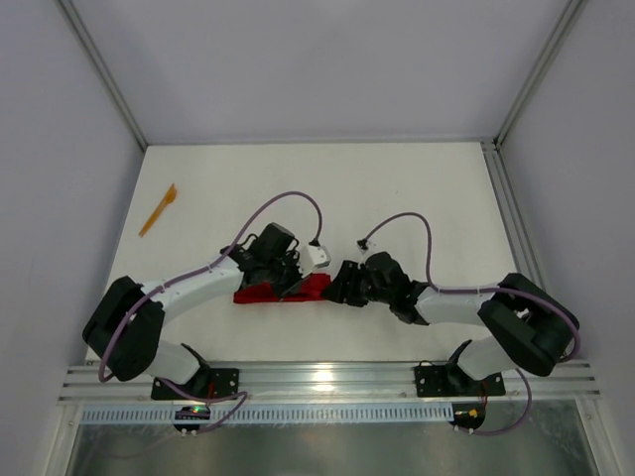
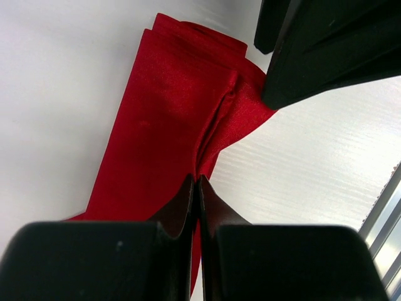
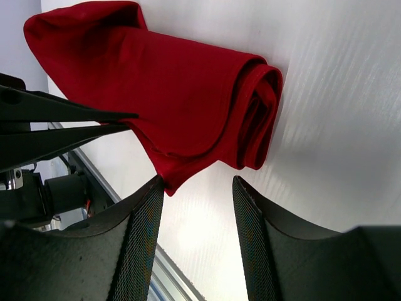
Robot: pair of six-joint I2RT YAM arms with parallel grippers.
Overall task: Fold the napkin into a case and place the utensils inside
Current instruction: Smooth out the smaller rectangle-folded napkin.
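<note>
The red napkin [image 1: 281, 292] lies folded into a long narrow strip on the white table, between the two grippers. In the left wrist view the napkin [image 2: 169, 113] shows a raised crease running to my fingertips. My left gripper [image 2: 197, 182] is shut, pinching that crease. It also shows in the right wrist view [image 3: 94, 122], closed on the cloth. My right gripper [image 3: 197, 188] is open at the strip's right end [image 3: 188, 94], and one finger [image 3: 150, 200] touches a hanging corner. One orange utensil [image 1: 157, 210] lies far left, away from both grippers. I see no other utensil.
The aluminium rail [image 1: 327, 377] runs along the near table edge behind the arms. The enclosure walls stand left, right and back. The right gripper's black body [image 2: 326, 44] sits close over the napkin's far end.
</note>
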